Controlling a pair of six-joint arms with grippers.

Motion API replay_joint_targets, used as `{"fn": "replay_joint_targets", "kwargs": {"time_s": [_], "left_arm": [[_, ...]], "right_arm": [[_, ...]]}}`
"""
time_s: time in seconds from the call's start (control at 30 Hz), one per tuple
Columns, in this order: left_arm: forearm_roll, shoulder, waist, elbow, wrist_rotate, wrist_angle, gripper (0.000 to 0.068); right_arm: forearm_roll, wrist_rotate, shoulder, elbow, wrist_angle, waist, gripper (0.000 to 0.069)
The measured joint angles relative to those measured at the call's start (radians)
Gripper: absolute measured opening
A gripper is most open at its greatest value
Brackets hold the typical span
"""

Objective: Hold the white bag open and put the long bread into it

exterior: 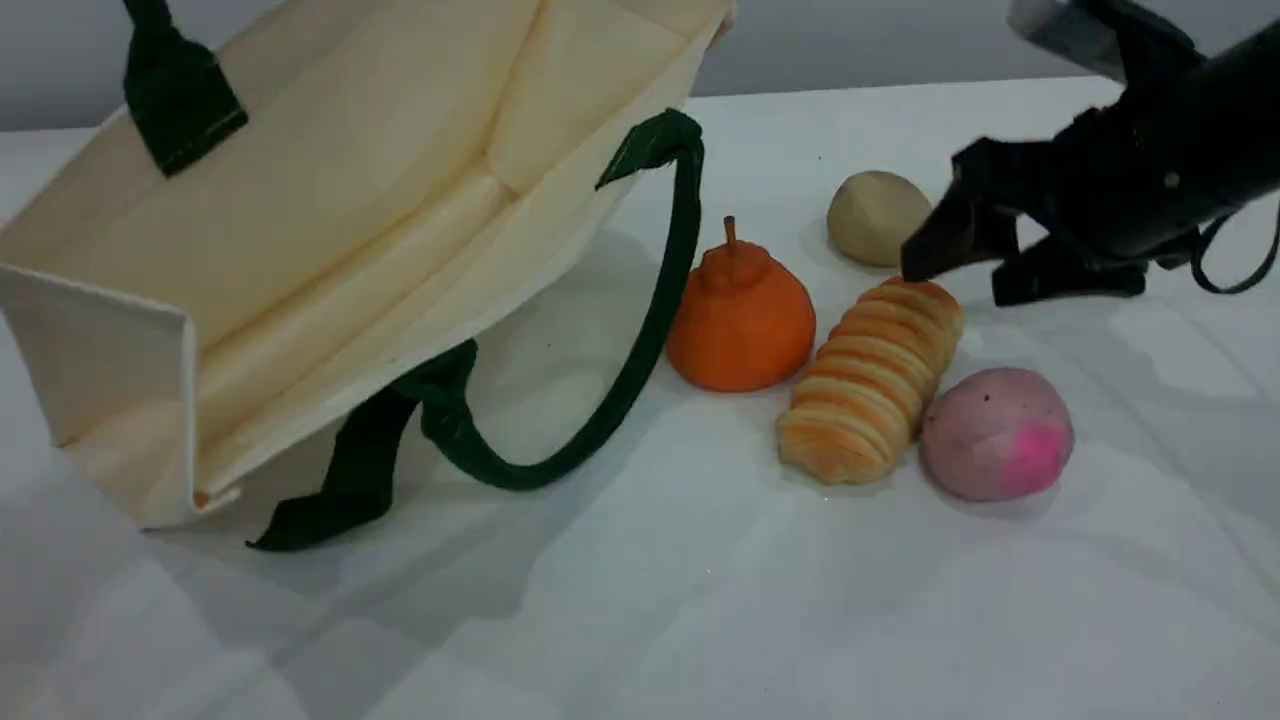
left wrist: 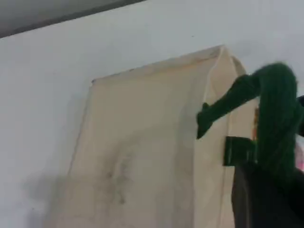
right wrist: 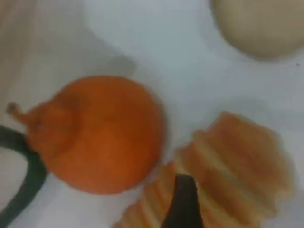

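The long bread point(exterior: 872, 380) lies on the table point(exterior: 700, 600) just beside the orange pumpkin-shaped piece point(exterior: 741, 322) and touching the pink ball point(exterior: 997, 432); the right tool point(exterior: 960, 265) hangs wide open and empty over its far end, so a sound grasp calls for the fingers to straddle the loaf crosswise, clear of both neighbours. To the left, the white bag point(exterior: 330, 230) is held up by its upper green handle point(left wrist: 278, 118), on which the left tool is closed, mouth gaping toward the food; nothing shows inside.

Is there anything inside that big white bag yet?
The white bag lies tipped with its mouth open, and the visible interior shows only bare cream fabric and folds. The deepest end is out of view. The long bread lies outside on the table.
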Motion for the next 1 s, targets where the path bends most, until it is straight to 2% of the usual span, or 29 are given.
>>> {"fn": "replay_joint_targets", "kwargs": {"time_s": [0.33, 0.5, 0.6, 0.73, 1.0], "left_arm": [[-0.001, 0.001, 0.000, 0.000, 0.002, 0.000, 0.0090], [-0.002, 0.001, 0.000, 0.000, 0.002, 0.004, 0.0090], [-0.002, 0.001, 0.000, 0.000, 0.002, 0.004, 0.0090], [-0.002, 0.001, 0.000, 0.000, 0.002, 0.004, 0.0090], [-0.002, 0.001, 0.000, 0.000, 0.003, 0.004, 0.0090]], "right_arm": [[0.004, 0.001, 0.076, -0.046, 0.005, 0.062, 0.0526], [0.004, 0.005, 0.090, -0.060, -0.042, 0.093, 0.0525], [0.004, 0.005, 0.090, -0.060, -0.060, 0.093, 0.0500], [0.004, 0.003, 0.090, -0.060, -0.072, 0.093, 0.0407], [0.003, 0.001, 0.090, -0.060, -0.079, 0.093, 0.0099]]}}
